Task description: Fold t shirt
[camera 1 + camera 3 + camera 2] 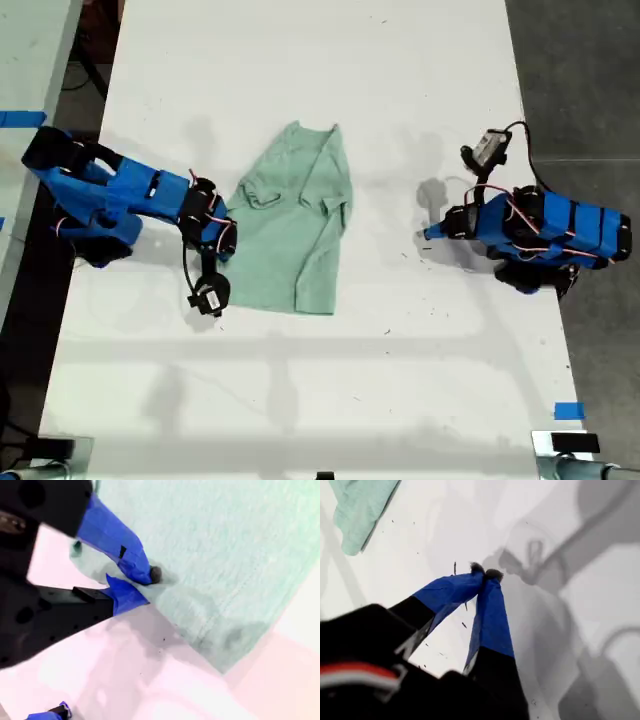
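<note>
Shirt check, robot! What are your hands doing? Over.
First hand shut, empty, off the shirt. Second hand at the shirt's edge, jaws slightly apart; grip unclear. Shirt partly folded on table. Nothing blocking.

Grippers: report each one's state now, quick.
My first gripper: shut, empty, over bare table.
My second gripper: at the t shirt edge; grip cannot be told.

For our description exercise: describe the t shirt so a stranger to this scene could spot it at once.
On the long white table, look between the two blue arms, nearer the one on the exterior view's left. The t shirt lies there partly folded, the only soft, pale mint-green thing on the table.
</note>
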You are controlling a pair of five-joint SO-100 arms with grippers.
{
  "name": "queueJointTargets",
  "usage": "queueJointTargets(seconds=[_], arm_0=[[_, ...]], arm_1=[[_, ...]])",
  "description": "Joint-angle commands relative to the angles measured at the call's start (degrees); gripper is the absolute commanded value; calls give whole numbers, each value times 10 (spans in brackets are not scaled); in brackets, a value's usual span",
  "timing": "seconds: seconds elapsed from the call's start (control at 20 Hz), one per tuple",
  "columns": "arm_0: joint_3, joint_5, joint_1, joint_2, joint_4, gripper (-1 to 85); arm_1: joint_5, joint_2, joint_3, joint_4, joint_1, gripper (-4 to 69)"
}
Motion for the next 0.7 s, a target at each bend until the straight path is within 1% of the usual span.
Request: queueJointTargets(seconds=[0.0, 0.15, 0.3, 0.4, 0.6, 0.65], arm_0=[[-198, 30, -14, -46, 96, -1], [-335, 98, -44, -175, 99, -1], [-508, 144, -51, -331, 99, -1], [-551, 149, -52, -374, 92, -1], [-551, 156, -53, -359, 65, -1], [-551, 164, -54, -357, 54, 59]], arm_1=[[-2, 3, 7, 5, 2, 5], [-4, 3, 7, 5, 2, 5], [-4, 3, 7, 5, 2, 5], [-4, 3, 7, 5, 2, 5], [-5, 3, 7, 5, 4, 5], [-5, 3, 7, 5, 4, 5]])
